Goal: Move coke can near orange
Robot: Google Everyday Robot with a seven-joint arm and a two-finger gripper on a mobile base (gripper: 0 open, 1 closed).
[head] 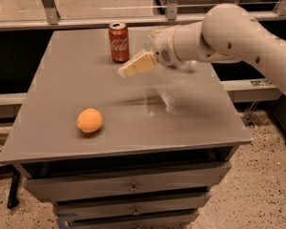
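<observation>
Hand [129, 69] hovers beside upright red coke can [119, 43].

A grey tabletop [62, 94] tops a cabinet with 3 stacked drawers [86, 191]; the upper 2 each show a small knob [133, 189] at the middle. A pale, glinting patch [174, 101] lies on the tabletop right of centre, below the gripper [128, 69], which hangs over the far middle. Behind the tabletop runs a metal rail [86, 22] with 3 upright posts [47, 4] and glass-like panels between them. A light ledge [250, 86] runs along the right. The floor [267, 185] is speckled.
</observation>
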